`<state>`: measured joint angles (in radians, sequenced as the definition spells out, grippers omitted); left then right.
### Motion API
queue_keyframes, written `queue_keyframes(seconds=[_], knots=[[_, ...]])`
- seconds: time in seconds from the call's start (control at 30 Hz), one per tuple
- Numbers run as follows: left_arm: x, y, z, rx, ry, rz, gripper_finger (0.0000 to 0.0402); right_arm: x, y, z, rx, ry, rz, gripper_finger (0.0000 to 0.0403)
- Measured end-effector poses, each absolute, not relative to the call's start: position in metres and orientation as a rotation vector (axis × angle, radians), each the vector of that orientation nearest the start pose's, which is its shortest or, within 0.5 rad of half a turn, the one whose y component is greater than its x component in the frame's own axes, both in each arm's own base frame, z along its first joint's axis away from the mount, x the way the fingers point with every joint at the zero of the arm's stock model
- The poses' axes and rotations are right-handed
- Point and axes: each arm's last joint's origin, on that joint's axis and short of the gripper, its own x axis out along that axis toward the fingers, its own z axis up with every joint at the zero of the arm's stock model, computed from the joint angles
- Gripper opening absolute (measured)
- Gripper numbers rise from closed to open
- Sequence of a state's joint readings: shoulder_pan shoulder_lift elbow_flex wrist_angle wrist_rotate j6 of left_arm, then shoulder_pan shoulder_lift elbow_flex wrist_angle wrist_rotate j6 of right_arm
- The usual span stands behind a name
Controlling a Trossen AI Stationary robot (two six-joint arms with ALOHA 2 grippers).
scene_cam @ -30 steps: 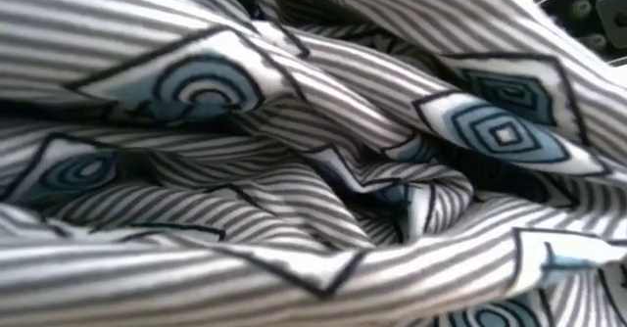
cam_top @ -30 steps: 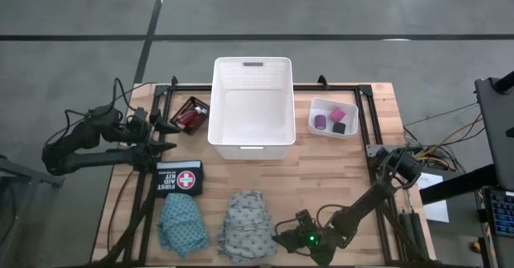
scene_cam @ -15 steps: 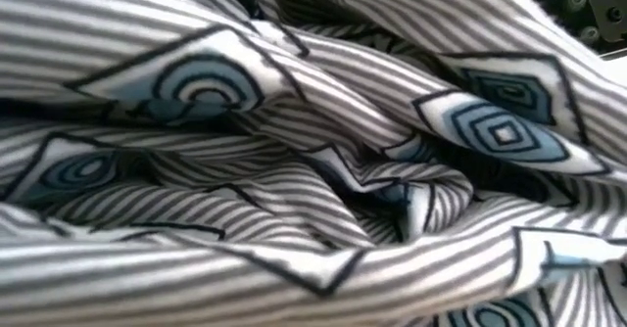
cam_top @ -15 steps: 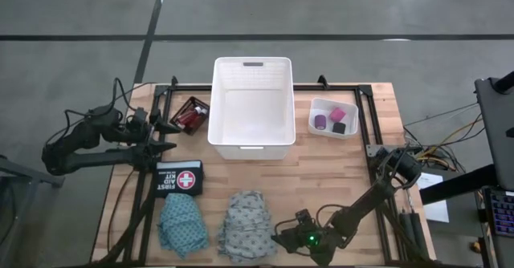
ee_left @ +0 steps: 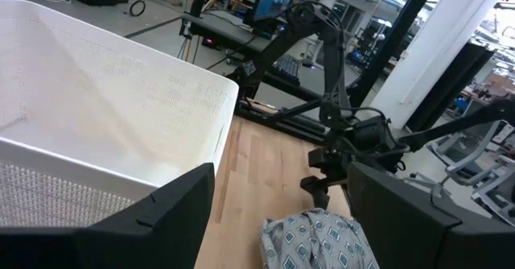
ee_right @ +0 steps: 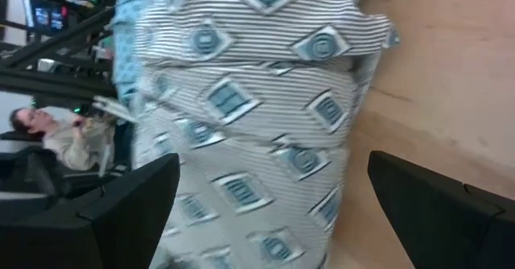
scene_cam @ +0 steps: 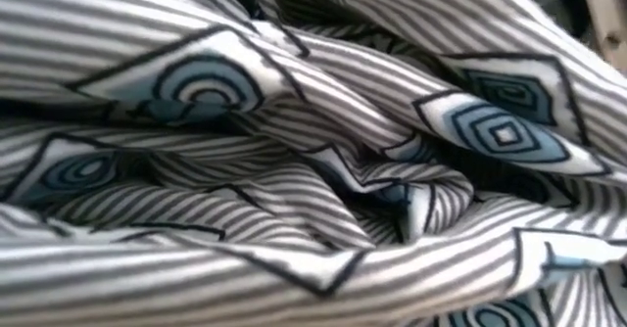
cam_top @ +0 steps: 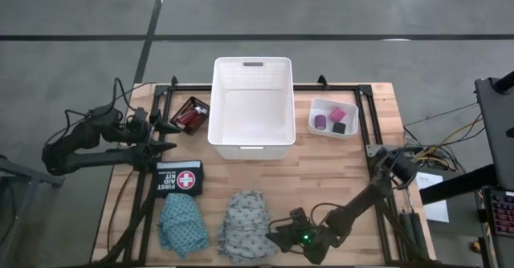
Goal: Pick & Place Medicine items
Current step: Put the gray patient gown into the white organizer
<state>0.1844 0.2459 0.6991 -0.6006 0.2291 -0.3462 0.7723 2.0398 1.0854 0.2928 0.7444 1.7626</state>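
Right end effector (cam_top: 275, 237), fingers spread wide, holding nothing, just beside crumpled grey patterned cloth (cam_top: 245, 225); left end effector (cam_top: 167, 136) open, waiting near white basket (cam_top: 250, 143).

Grey floor (cam_top: 80, 19) crossed by dark lines surrounds the table.

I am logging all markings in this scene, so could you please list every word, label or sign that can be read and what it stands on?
"FIRST AID KIT", beside a white cross on a red disc: on the dark pouch on the table, seen in the high view.
The red bottles may carry labels, too small to read.
Nothing else is readable.
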Motion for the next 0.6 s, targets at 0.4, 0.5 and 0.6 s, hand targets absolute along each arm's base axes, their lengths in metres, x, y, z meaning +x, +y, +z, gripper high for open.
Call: queue_keyframes(seconds=[0.4, 0.5, 0.6], knots=[[0.053, 0.003, 0.315, -0.376, 0.154, -0.019, 0.0289, 0.32, 0.276, 0.107, 1.252, 0.282, -0.414, 0.04], [0.053, 0.003, 0.315, -0.376, 0.154, -0.019, 0.0289, 0.323, 0.274, 0.107, 1.254, 0.276, -0.417, 0.04], [0.053, 0.003, 0.315, -0.376, 0.154, -0.019, 0.0289, 0.328, 0.271, 0.104, 1.261, 0.268, -0.432, 0.04]])
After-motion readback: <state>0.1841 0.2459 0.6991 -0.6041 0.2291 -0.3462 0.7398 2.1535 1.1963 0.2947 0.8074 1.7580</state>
